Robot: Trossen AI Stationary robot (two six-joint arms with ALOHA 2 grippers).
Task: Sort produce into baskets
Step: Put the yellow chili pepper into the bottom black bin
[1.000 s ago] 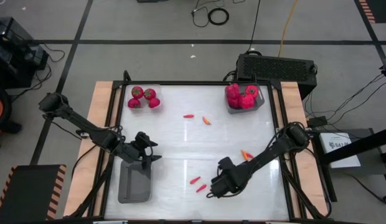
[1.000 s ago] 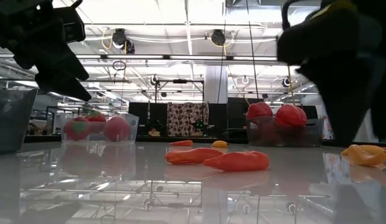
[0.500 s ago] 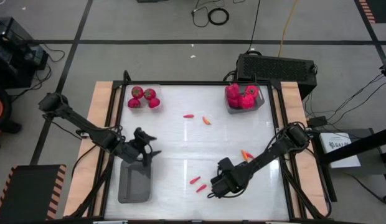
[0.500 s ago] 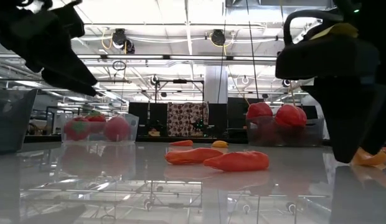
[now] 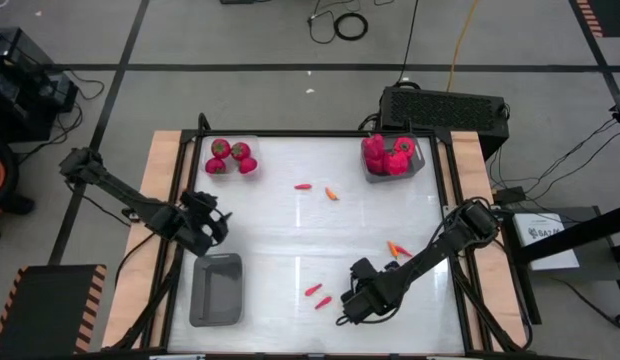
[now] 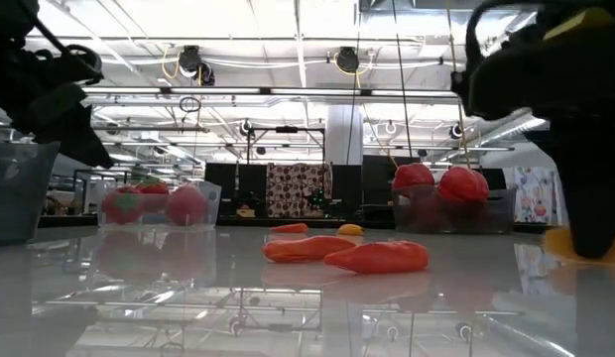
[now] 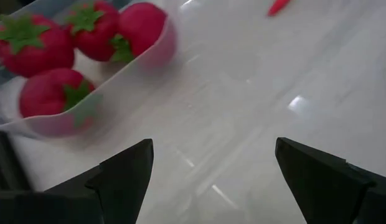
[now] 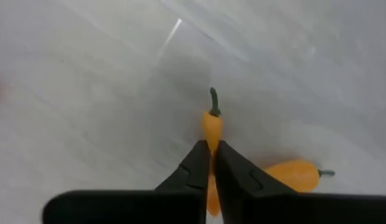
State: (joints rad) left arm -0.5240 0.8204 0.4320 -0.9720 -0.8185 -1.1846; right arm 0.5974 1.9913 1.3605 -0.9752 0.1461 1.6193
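The right gripper (image 8: 211,163) pinches a thin orange chilli (image 8: 211,127) by its end, so it could slip out; the left gripper (image 7: 211,180) is wide open and holds nothing.

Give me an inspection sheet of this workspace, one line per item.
Surface: white table, glossy, framed in black.
Job's things: round red fruits in the clear tub; red peppers in a grey tub; empty grey tub; at least seven chillies loose, two red ones near the front, two near the middle, three by the right arm.
Clutter: nothing seen on the table.
Grippers: left gripper open, over bare table between the empty tub and the clear tub; right gripper shut on an orange chilli.
Cables: a coil and leads on the floor.
Surroundings: black box behind the table.
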